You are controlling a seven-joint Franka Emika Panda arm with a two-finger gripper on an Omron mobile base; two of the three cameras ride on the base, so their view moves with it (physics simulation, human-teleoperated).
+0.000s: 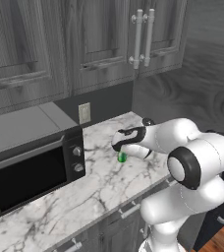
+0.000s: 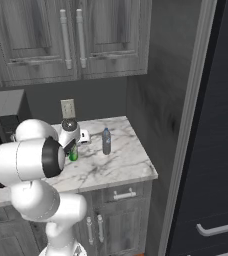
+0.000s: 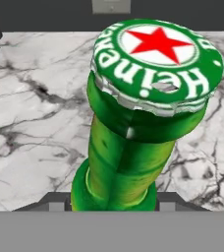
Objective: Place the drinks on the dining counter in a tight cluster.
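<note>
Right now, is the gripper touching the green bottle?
Cannot tell. In the hand view the green bottle rises between the dark fingertips at the bottom edge, but the contact line is cut off. In the right base view the gripper hides it.

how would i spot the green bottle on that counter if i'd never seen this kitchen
Find the marble counter with the microwave under the dark cabinets. Toward its free end the gripper reaches down over the green bottle. Unlike the grey bottle beside it, it is bright green glass with a red-star cap.

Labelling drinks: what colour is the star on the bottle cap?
Red, on the green cap; clearest in the hand view.
</note>
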